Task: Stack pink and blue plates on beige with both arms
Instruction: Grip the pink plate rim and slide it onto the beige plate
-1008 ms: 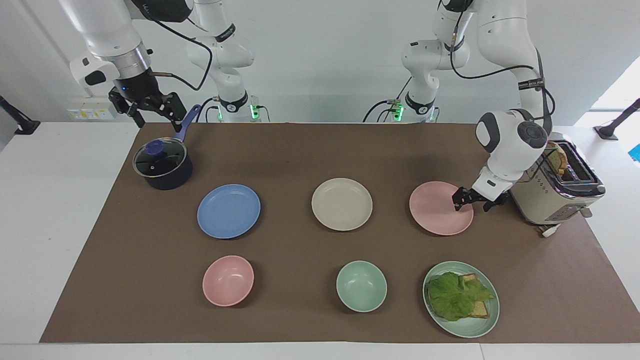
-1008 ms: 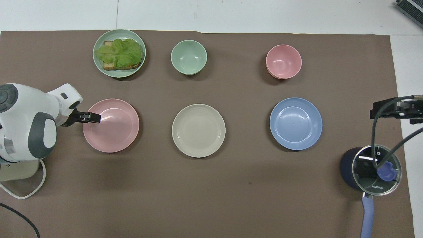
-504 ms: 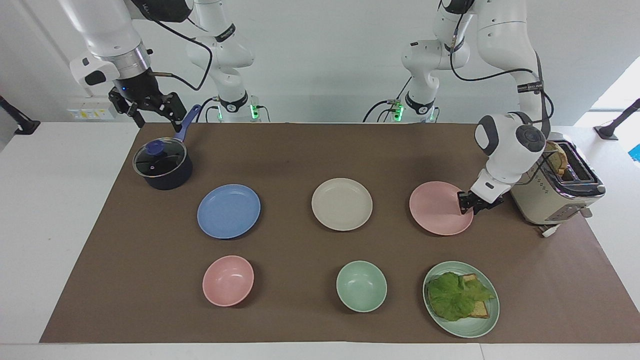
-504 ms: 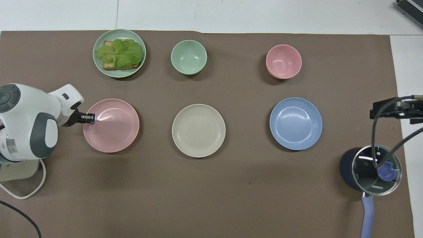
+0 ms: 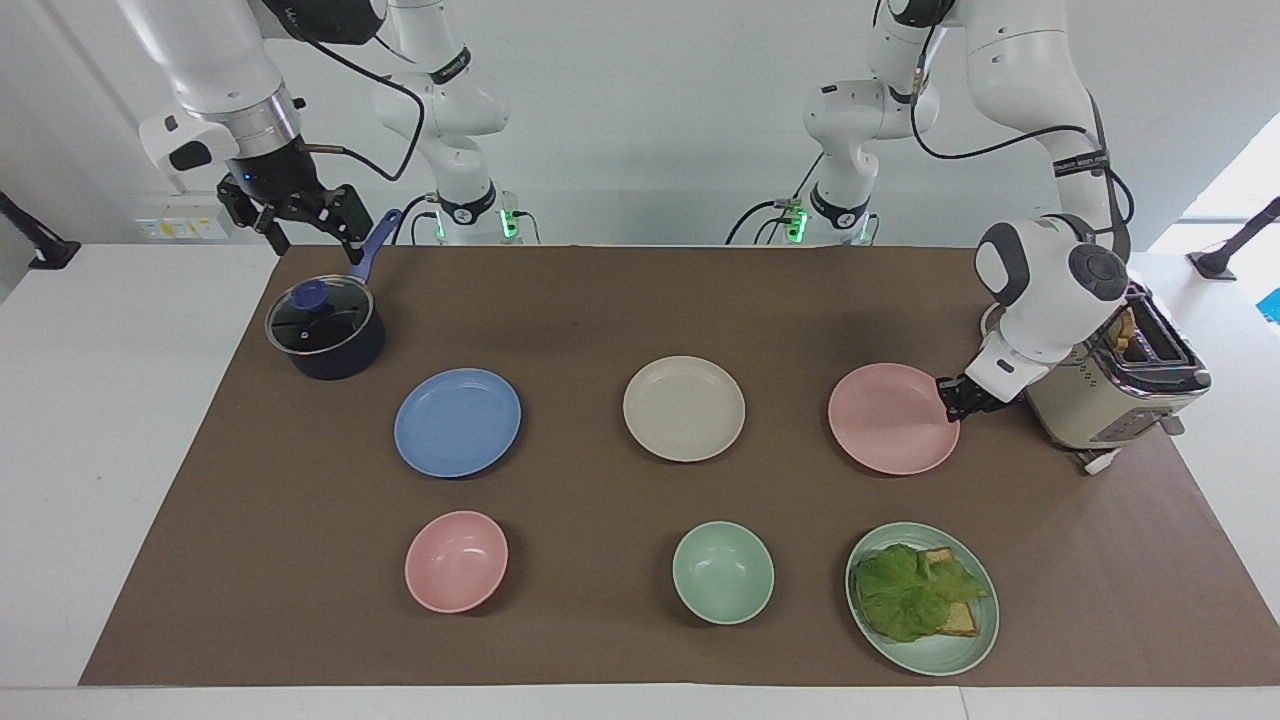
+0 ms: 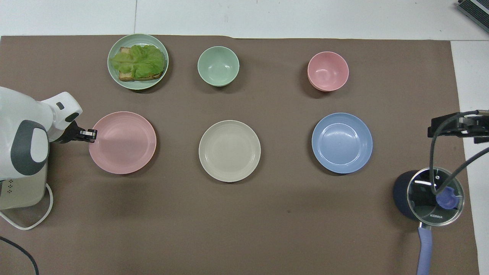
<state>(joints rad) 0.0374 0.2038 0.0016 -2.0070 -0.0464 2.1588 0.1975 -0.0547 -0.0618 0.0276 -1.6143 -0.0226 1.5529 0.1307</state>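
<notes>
Facing view: left gripper (image 5: 951,398) fingers clamp pink plate (image 5: 890,432) rim.

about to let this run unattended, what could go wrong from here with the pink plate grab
1. The left gripper is shut on just the rim of the pink plate, on the edge beside the toaster; so thin a pinch may let the plate tilt or slip when lifted.
2. The left arm's wrist hangs right against the toaster, so a swing could bump it.
3. The beige plate lies close by; a low carry could clip its rim.
</notes>
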